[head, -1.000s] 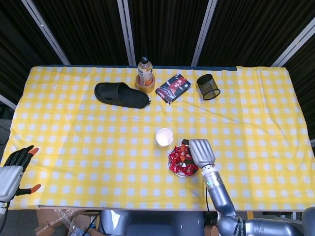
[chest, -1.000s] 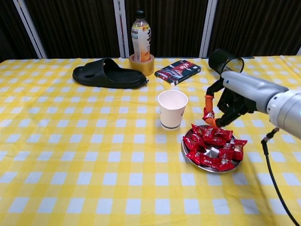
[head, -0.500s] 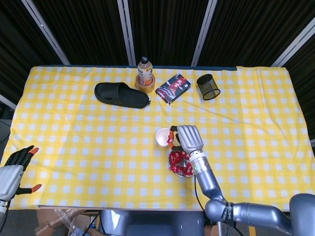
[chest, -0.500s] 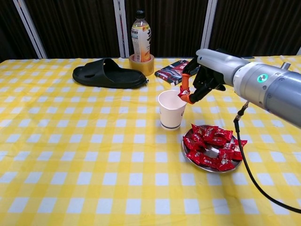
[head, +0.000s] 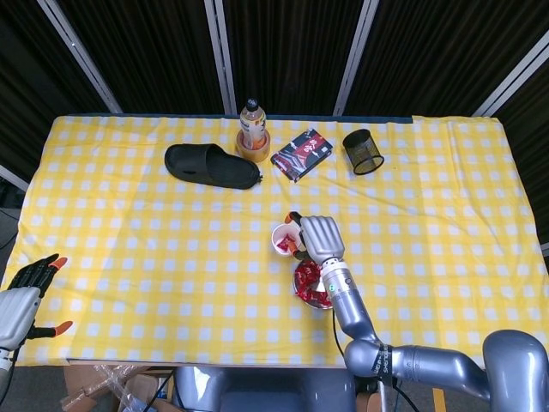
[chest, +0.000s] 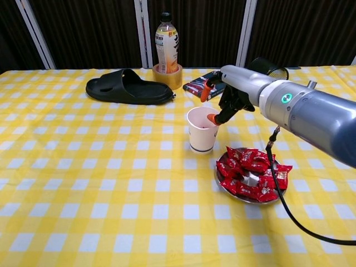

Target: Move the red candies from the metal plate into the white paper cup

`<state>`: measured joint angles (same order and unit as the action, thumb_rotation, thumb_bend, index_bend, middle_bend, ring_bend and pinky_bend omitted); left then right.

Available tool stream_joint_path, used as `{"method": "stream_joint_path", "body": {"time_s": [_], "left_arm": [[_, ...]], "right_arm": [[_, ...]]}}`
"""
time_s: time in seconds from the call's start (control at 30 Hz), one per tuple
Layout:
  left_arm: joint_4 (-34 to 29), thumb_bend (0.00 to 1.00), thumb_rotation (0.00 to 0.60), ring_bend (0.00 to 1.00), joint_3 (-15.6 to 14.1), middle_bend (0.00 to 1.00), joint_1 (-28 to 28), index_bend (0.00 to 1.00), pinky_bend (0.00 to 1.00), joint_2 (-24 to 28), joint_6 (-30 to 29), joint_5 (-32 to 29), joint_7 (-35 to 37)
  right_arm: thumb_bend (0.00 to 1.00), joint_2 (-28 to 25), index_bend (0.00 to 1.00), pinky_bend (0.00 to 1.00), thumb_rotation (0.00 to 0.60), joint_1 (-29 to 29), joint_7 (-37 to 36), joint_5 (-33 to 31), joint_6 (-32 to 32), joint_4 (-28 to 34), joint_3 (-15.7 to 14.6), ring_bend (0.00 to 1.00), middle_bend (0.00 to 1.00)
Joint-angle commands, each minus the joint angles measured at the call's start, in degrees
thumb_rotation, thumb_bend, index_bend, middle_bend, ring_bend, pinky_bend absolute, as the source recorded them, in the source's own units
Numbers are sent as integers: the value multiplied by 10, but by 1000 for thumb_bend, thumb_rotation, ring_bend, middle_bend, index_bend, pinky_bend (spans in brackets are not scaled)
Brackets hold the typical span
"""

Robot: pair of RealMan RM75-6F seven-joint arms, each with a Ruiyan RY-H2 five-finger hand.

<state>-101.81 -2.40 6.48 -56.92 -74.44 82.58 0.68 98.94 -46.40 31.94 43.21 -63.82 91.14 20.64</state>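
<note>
Over white paper cup [chest: 202,129]: right hand [chest: 229,92] fingers apart, empty | left hand [head: 24,292] open, partly cropped

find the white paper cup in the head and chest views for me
Head view: the white paper cup is just below centre, left of the right hand.
Chest view: the cup is right of centre, up-left of the metal plate.
Shared landmark: the black slipper, beyond the cup to its left.
</note>
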Motion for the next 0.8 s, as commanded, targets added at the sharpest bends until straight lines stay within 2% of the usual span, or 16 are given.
{"method": "stream_joint_path", "body": {"time_s": [0.03, 0.23, 0.27, 0.3, 0.4, 0.6, 0.8], "left_arm": [[0, 34, 600, 0, 0, 0, 0, 0, 0, 0, 0, 0, 0], [-1, 35, 600, 0, 0, 0, 0, 0, 0, 0, -1, 0, 0], [-1, 34, 600, 0, 0, 0, -1, 0, 0, 0, -1, 1, -1], [-2, 34, 600, 0, 0, 0, -1, 0, 0, 0, -3, 3, 0], [0, 35, 600, 0, 0, 0, -4, 0, 0, -2, -13, 12, 4], [4, 36, 600, 0, -1, 0, -6, 0, 0, -5, -21, 20, 9], [6, 37, 600, 0, -1, 0, -7, 0, 0, -7, -23, 22, 7]], "right_arm": [[421, -9, 352, 871, 600, 4, 2, 8, -10, 15, -6, 916, 929], [390, -48, 351, 871, 600, 26, 17, 29, -43, 79, -31, 915, 929], [380, -60, 351, 871, 600, 32, 26, 34, -51, 96, -42, 915, 929], [368, -76, 350, 871, 600, 42, 48, 38, -62, 117, -66, 915, 929], [346, -101, 351, 871, 600, 57, 72, 37, -77, 157, -96, 915, 929], [341, -125, 350, 871, 600, 73, 86, 22, -79, 196, -128, 915, 929], [341, -130, 350, 871, 600, 84, 87, 31, -82, 205, -151, 915, 929]]}}
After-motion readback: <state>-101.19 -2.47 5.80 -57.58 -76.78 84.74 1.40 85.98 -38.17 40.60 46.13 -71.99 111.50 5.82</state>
